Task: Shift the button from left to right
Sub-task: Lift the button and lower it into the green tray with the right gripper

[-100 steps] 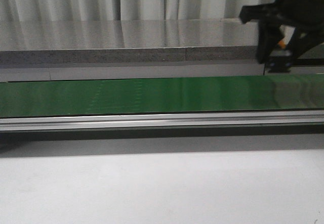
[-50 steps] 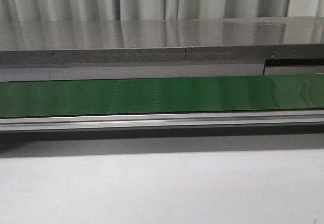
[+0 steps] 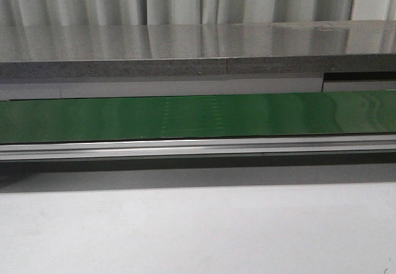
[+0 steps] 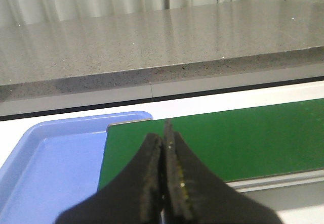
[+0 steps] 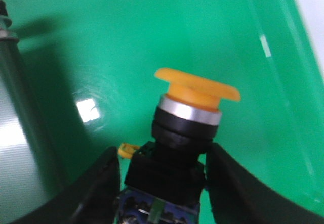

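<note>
Item 1, button (image 5: pixel 190 128): I see it only in my right wrist view. Its yellow-orange mushroom head sits on a silver ring and black collar, with the black blocky body below, blue and green marks at its base. The body sits directly between the two fingers of my right hand (image 5: pixel 164 176); the head stands clear beyond the fingertips.

Item 2, right hand: narrowed onto the button's body, one dark finger (image 5: pixel 96 188) on each flank, both looking pressed against it. A green surface (image 5: pixel 126 42) fills the background behind the button; I cannot tell whether the button touches it. A small yellow tab (image 5: pixel 127 149) shows beside the body, near one finger.

Item 3, left hand (image 4: pixel 164 178): fingers pressed together, nothing between them. It hangs above the edge where a green belt (image 4: pixel 243 138) meets a blue tray (image 4: pixel 55 168).

Item 4, front view: the green belt (image 3: pixel 198 116) runs across the frame, a metal rail (image 3: pixel 198 147) along its near edge, a grey stone counter (image 3: pixel 198 51) behind and the pale bench (image 3: pixel 198 231) in front. Neither hand nor the button appears in this view.
</note>
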Action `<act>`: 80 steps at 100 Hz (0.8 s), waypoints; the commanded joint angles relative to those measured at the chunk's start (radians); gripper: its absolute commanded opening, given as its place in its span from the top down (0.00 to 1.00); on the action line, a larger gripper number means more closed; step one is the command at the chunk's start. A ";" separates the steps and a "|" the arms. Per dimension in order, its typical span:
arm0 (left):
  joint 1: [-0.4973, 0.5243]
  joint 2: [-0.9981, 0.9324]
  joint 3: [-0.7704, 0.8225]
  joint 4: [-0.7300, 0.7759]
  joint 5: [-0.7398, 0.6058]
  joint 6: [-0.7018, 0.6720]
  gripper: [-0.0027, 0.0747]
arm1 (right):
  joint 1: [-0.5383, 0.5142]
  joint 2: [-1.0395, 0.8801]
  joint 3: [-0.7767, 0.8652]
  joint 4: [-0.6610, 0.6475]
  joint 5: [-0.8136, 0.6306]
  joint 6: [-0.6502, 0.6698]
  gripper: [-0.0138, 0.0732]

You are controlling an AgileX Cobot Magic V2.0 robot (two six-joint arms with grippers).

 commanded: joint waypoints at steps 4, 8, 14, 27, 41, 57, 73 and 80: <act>-0.007 0.007 -0.027 -0.004 -0.087 -0.002 0.99 | -0.002 -0.015 -0.035 0.048 -0.060 -0.032 0.62; -0.007 0.007 -0.027 -0.004 -0.087 -0.002 0.99 | -0.002 -0.004 -0.035 0.065 -0.065 -0.038 0.61; -0.007 0.007 -0.027 -0.004 -0.087 -0.002 0.99 | -0.002 0.007 -0.035 0.082 -0.072 -0.044 0.56; -0.007 0.007 -0.027 -0.004 -0.087 -0.002 0.99 | -0.002 0.027 -0.035 0.091 -0.069 -0.044 0.43; -0.007 0.007 -0.027 -0.004 -0.087 -0.002 0.99 | -0.002 0.042 -0.035 0.091 -0.059 -0.044 0.35; -0.007 0.007 -0.027 -0.004 -0.087 -0.002 0.99 | -0.002 0.044 -0.035 0.099 -0.060 -0.043 0.30; -0.007 0.007 -0.027 -0.004 -0.087 -0.002 0.99 | -0.002 0.042 -0.035 0.099 -0.062 -0.041 0.22; -0.007 0.007 -0.027 -0.004 -0.087 -0.002 0.99 | -0.002 0.036 -0.035 0.099 -0.071 -0.041 0.22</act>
